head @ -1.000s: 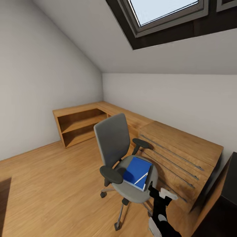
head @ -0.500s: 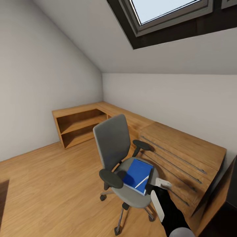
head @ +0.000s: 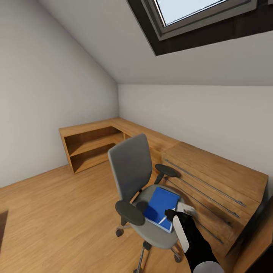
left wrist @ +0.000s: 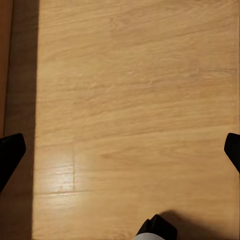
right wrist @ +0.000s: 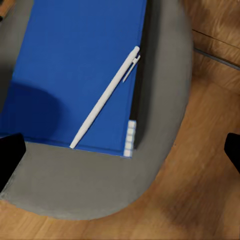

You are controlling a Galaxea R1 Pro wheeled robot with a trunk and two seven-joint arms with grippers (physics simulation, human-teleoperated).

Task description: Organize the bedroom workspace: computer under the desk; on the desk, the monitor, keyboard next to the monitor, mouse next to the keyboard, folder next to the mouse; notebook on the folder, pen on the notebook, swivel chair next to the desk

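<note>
Folder (right wrist: 75, 70), bright blue, flat on the grey seat of the swivel chair (head: 131, 167), with the white pen (right wrist: 105, 97) lying slantwise across its cover. Dark strip along one long edge of the folder, under it; cannot tell what. Right gripper (right wrist: 120, 150) poised just above the folder's near corner, fingers (right wrist: 10, 155) spread wide at the picture's two sides, holding nothing. Same right gripper (head: 181, 212) at the seat's edge in the head view. Left gripper (left wrist: 120, 155) over bare wood floor (left wrist: 130, 90), likewise spread wide and empty. Behind the chair, low oak cabinet (head: 212, 178) along the wall, open shelves (head: 89, 146) in the corner. Overhead, skylight (head: 197, 11) in the sloped ceiling.
</note>
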